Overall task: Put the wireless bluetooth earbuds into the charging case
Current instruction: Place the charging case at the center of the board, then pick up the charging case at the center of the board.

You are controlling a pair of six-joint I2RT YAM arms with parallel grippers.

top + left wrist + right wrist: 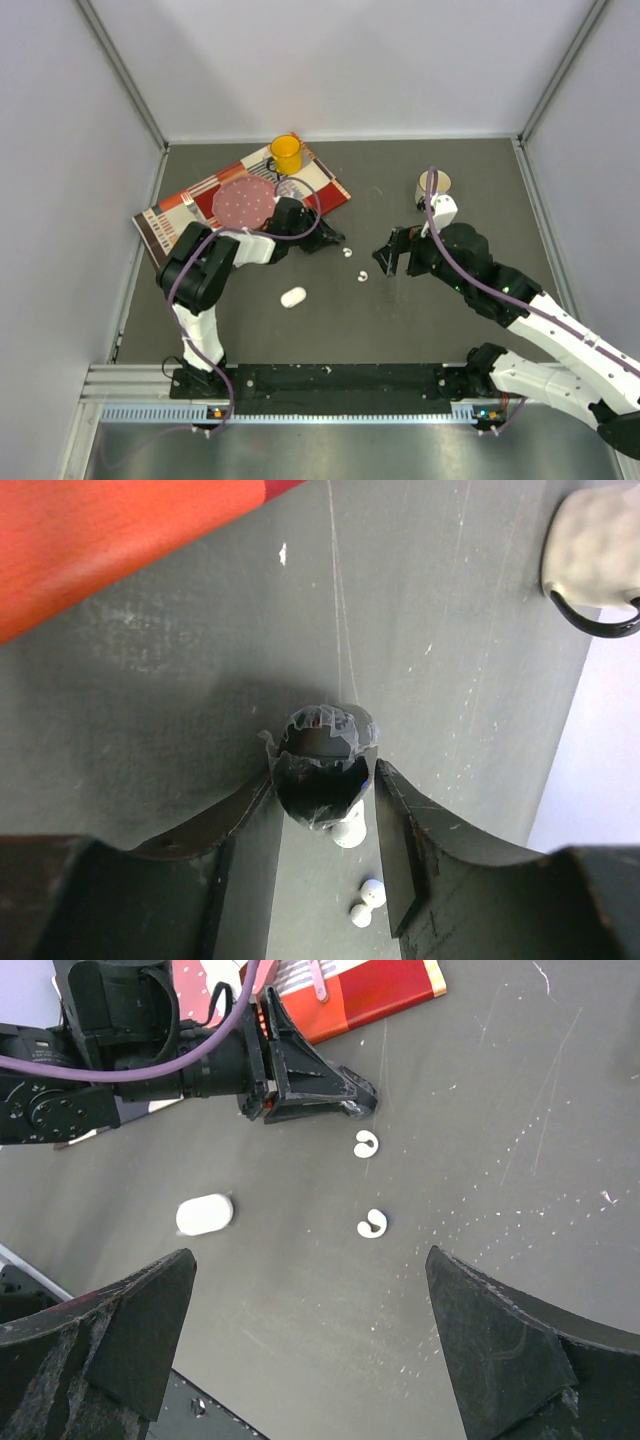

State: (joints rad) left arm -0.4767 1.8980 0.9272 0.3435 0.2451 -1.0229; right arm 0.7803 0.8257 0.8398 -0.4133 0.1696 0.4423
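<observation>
Two white earbuds lie on the dark table, one nearer the left gripper and one just below it. In the right wrist view they show further up and lower down. A shut white oval case lies to their left, also in the right wrist view. My left gripper is partly open around a glossy black case, which partly hides one white bud; the other bud lies between the fingers. My right gripper is open and empty, right of the buds. No black buds show.
A patterned red placemat at the back left carries a pink plate and a yellow mug. A cream mug stands behind the right arm and shows in the left wrist view. Grey walls enclose the table.
</observation>
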